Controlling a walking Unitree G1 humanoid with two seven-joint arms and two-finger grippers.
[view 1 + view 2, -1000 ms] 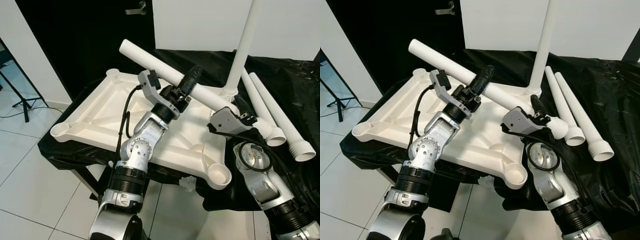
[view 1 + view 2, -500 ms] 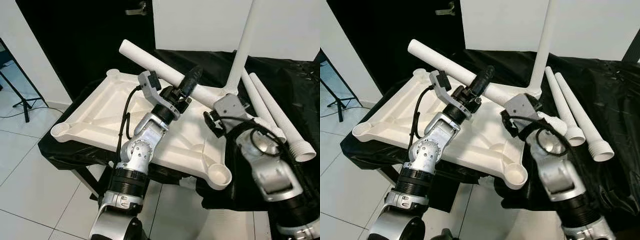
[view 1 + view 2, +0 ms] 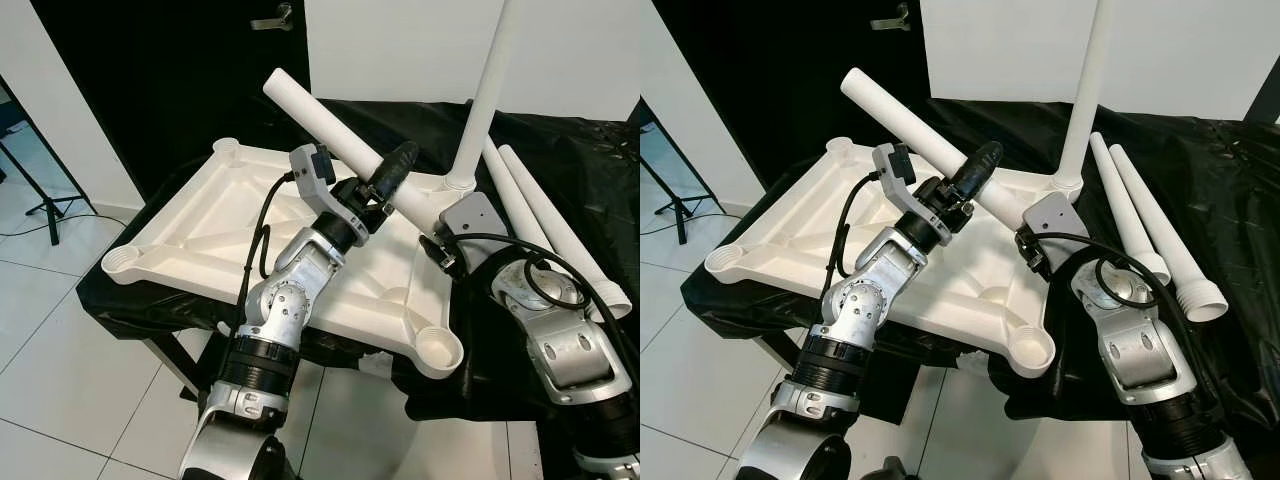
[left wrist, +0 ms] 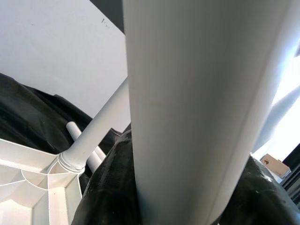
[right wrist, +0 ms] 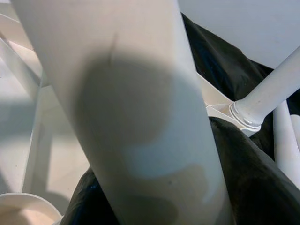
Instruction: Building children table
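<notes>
The left claw (image 3: 392, 170) is pressed shut round a white leg (image 3: 350, 150), its black fingers (image 3: 398, 160) gripping the tube about midway along its length. The right claw (image 3: 440, 225) holds the same leg at its lower, near-right end; the wrist view shows its dark fingers (image 5: 243, 164) hugging the tube on both sides, so it is pinching the leg too.

The leg slants across the scene, its free end (image 3: 275, 82) raised to the far left above the tabletop (image 3: 200, 230) and its lower end coming down to the right, toward the near-right part of the tabletop. Whether that end touches the tabletop cannot be told, since the right claw hides it.

The leg is a plain, smooth white tube. The tabletop lies upside down on a desk draped in black cloth (image 3: 580, 170), its ribbed underside up, with round sockets at the corners, one at the near right (image 3: 438, 350) and one at the near left (image 3: 120, 262). One more leg (image 3: 487, 90) stands upright in the far-right socket. Two spare legs (image 3: 560, 240) lie side by side on the cloth to the right, ridged ends nearest.
</notes>
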